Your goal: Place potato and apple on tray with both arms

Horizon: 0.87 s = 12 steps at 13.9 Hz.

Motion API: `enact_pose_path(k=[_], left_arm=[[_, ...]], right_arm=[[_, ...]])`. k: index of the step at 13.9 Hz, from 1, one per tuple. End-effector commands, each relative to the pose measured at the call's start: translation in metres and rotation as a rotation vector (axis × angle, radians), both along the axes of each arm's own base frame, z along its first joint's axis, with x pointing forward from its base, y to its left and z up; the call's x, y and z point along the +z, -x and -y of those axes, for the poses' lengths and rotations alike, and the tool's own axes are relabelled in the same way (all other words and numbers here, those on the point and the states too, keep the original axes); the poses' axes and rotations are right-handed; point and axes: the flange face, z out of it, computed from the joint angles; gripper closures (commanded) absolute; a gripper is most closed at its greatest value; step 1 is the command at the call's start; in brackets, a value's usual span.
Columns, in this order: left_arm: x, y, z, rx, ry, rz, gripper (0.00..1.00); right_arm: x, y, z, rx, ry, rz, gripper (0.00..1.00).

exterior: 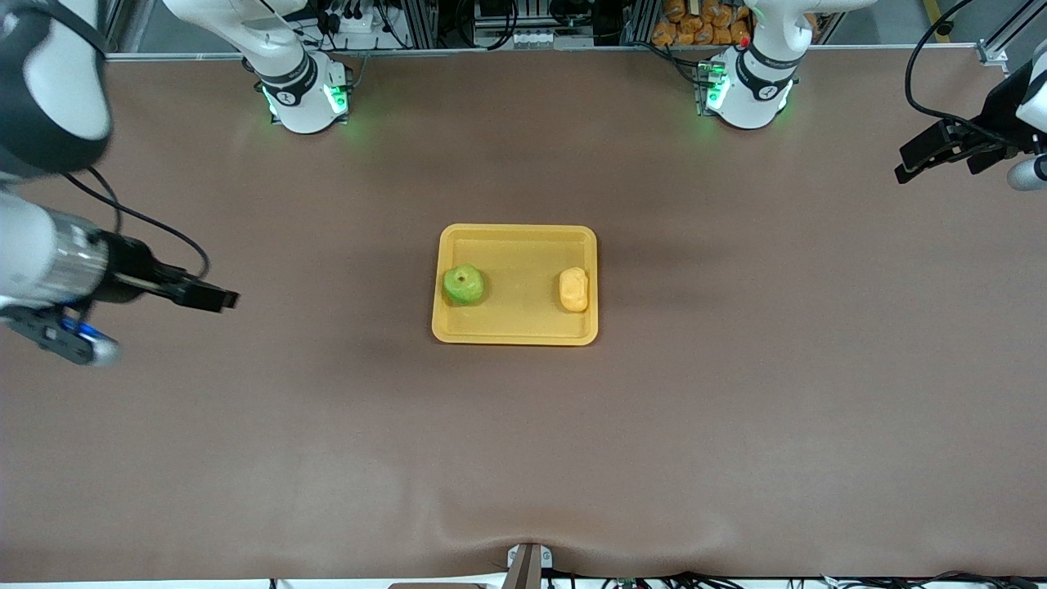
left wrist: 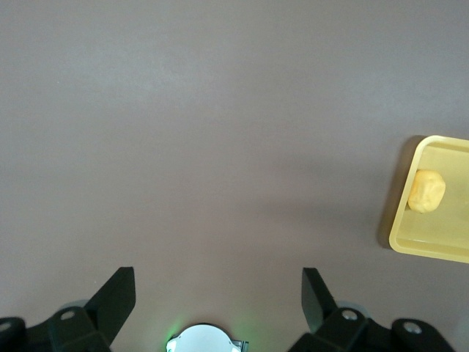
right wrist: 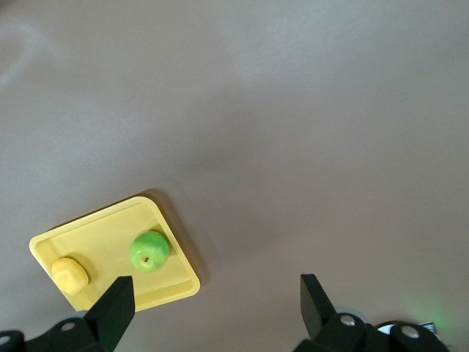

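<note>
The yellow-orange tray [exterior: 515, 266] lies at the middle of the table. The green apple [exterior: 464, 284] sits in it at the end toward the right arm, and the pale-yellow potato [exterior: 573, 289] at the end toward the left arm. My right gripper [exterior: 219, 298] is open and empty, up over bare table well off the tray toward the right arm's end. My left gripper [exterior: 912, 164] is open and empty over the table's left-arm end. The right wrist view shows the tray [right wrist: 110, 231], apple [right wrist: 150, 251] and potato [right wrist: 69, 273]; the left wrist view shows the tray [left wrist: 440, 238] and potato [left wrist: 427, 191].
The brown table mat [exterior: 736, 393] spreads wide on all sides of the tray. The two arm bases [exterior: 304, 98] [exterior: 748, 94] stand with green lights at the table edge farthest from the front camera. A small metal bracket [exterior: 527, 564] sits at the nearest edge.
</note>
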Motion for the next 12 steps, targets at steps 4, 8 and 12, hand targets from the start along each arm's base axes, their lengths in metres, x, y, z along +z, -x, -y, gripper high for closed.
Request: enact_pose_path(k=[4,8,12], left_arm=[[-0.003,0.007,0.031,-0.062,-0.01,-0.022,0.0],[-0.002,0.01,0.037,-0.131,-0.025,-0.028,0.0],[0.0,0.012,0.029,-0.169,-0.02,-0.04,0.0]], right_arm=[[0.087,0.065,0.055,0.208,0.021,0.082,0.0],[0.104,0.122,0.055,0.247,0.091,0.089,0.0],[0.104,0.142,0.066,0.304,0.095,0.121,0.0]])
